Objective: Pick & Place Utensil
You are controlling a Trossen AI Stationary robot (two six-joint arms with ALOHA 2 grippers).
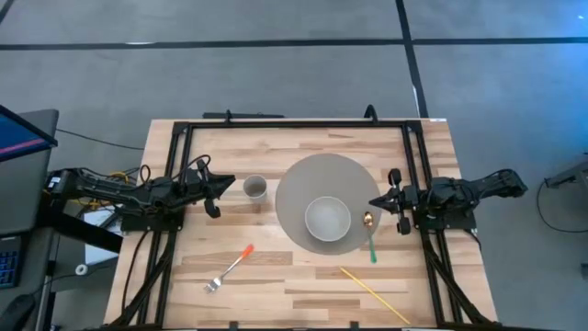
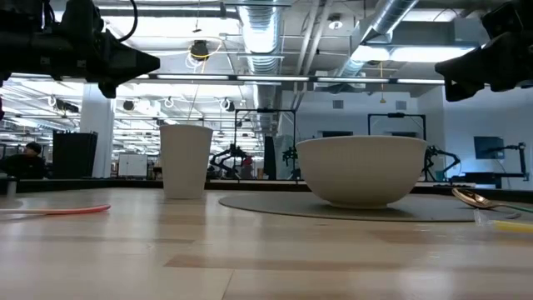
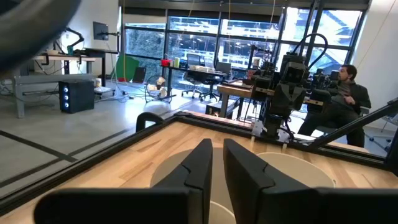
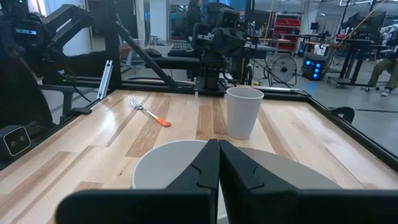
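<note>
An orange-handled fork (image 1: 230, 268) lies flat on the wooden table near its front left and shows in the right wrist view as well (image 4: 149, 113). A spoon with a gold bowl and green handle (image 1: 369, 235) lies at the right edge of the round grey placemat (image 1: 299, 188), its bowl on the mat (image 2: 476, 198). My left gripper (image 1: 230, 184) hovers left of the white cup (image 1: 255, 188), its fingers (image 3: 217, 144) a narrow gap apart and holding nothing. My right gripper (image 1: 377, 202) hovers at the mat's right edge, high above the table, shut and empty (image 4: 219, 144).
A white bowl (image 1: 327, 219) sits on the placemat's near half. The white cup stands upright on the wood just left of the mat. A thin yellow stick (image 1: 375, 294) lies near the front right. A black frame (image 1: 294, 122) runs along the table's edges.
</note>
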